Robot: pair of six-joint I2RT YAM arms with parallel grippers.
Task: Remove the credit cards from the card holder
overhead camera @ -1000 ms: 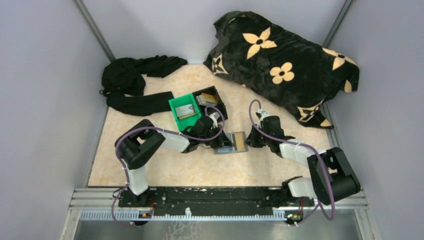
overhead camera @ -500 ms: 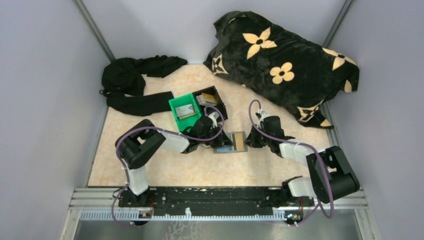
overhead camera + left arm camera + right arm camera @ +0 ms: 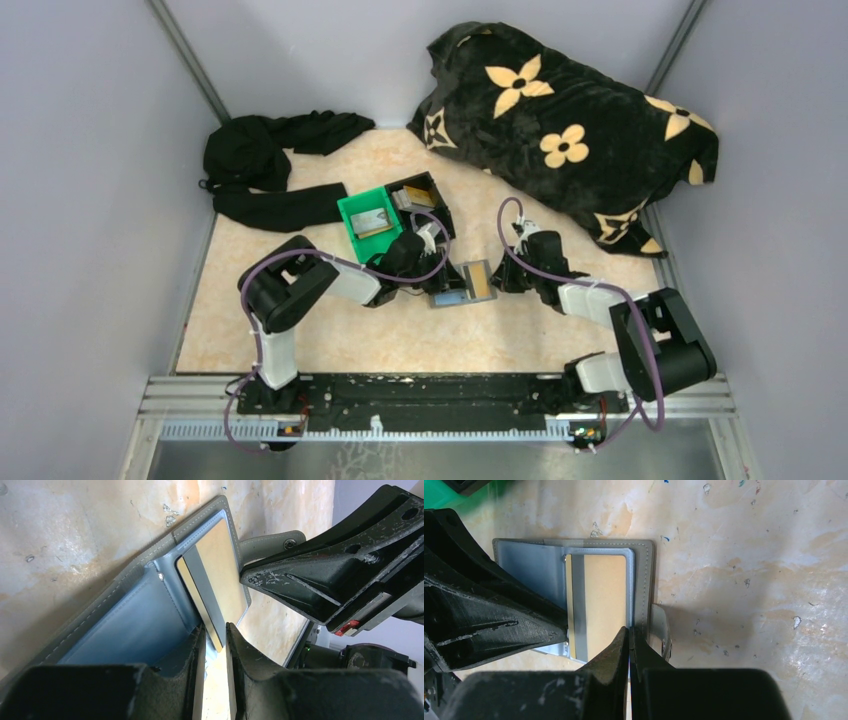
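The grey-blue card holder point(image 3: 452, 294) lies open on the table between both grippers. A golden-tan credit card point(image 3: 480, 283) with a grey stripe sits in its right panel, clear in the left wrist view point(image 3: 220, 565) and the right wrist view point(image 3: 604, 595). My left gripper point(image 3: 215, 632) is over the left panel point(image 3: 125, 615), jaws a narrow gap apart, with the card's near corner between the tips. My right gripper point(image 3: 629, 629) is shut on the holder's right edge, beside its clasp tab point(image 3: 661, 625).
A green bin point(image 3: 350, 212) holding a greyish card and a black bin point(image 3: 441, 208) stand just behind the left gripper. A black flowered blanket point(image 3: 570, 130) fills the back right. Black clothing point(image 3: 260, 165) lies at the back left.
Almost nothing. Both arms have shifted very slightly. The holder and the card stay where they were.
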